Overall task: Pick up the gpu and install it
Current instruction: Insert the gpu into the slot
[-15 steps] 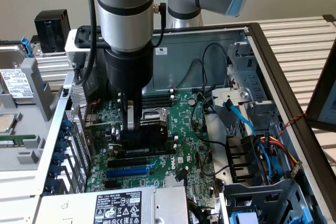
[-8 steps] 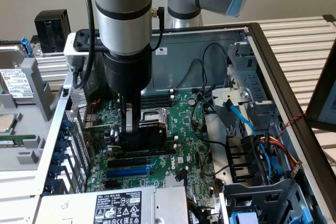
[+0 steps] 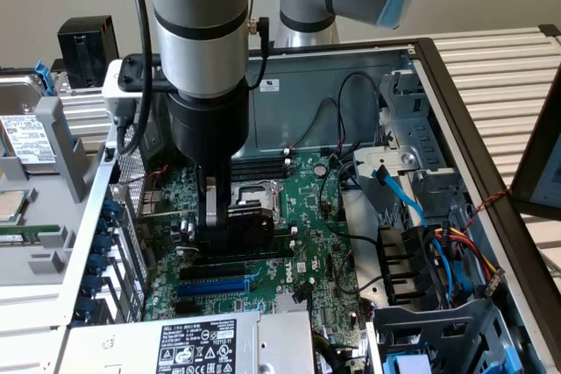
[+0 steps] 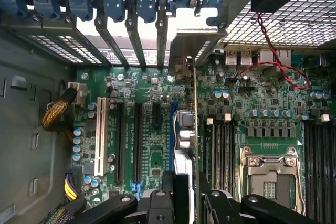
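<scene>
— Underneath, the slatted desk (image 3: 500, 67) is carrying the opened case (image 3: 351, 76), laid flat so that the motherboard (image 3: 307, 216) is being faced upward. Where is the gpu being kept?

— The gpu (image 3: 254, 227) is being clamped upright between the fingers of the tool (image 3: 223, 232), low over the motherboard, seemingly so that its contact edge is being aimed at the black slot (image 3: 237, 262) just beside the blue slot (image 3: 215, 286).

— And its bracket?

— The bracket (image 4: 182, 51) is being turned toward the case's rear wall, at an open gap under the blue clips (image 4: 113, 1), probably so that the ports are being given a way out. Whether the card is being seated yet cannot be told.
</scene>
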`<state>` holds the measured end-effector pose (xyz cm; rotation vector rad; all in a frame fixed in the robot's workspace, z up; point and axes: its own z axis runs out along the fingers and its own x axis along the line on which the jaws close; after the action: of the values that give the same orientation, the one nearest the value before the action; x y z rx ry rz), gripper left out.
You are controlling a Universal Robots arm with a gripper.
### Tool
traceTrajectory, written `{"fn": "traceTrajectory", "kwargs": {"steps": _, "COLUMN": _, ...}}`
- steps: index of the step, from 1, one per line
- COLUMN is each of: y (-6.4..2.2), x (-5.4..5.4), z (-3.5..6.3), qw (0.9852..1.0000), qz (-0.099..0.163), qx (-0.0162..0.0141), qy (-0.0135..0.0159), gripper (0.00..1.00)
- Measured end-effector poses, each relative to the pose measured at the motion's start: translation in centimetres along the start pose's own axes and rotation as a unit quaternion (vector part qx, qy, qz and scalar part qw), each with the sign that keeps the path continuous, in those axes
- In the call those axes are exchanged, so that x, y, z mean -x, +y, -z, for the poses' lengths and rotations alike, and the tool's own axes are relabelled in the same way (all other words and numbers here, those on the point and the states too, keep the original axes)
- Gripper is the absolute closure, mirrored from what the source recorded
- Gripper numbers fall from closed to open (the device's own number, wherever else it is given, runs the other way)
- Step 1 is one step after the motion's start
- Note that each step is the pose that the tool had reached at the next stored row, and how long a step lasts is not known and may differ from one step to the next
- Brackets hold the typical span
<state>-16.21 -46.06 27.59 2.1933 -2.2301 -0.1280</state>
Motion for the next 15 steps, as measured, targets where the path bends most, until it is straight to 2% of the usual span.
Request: {"fn": "traceTrajectory", "kwargs": {"steps": 15, "y": 0.26, "x": -0.3, "z": -1.2, "qw": 1.0, "qz": -0.001, "qx": 0.0008, "qy": 0.0, "gripper": 0.73}}
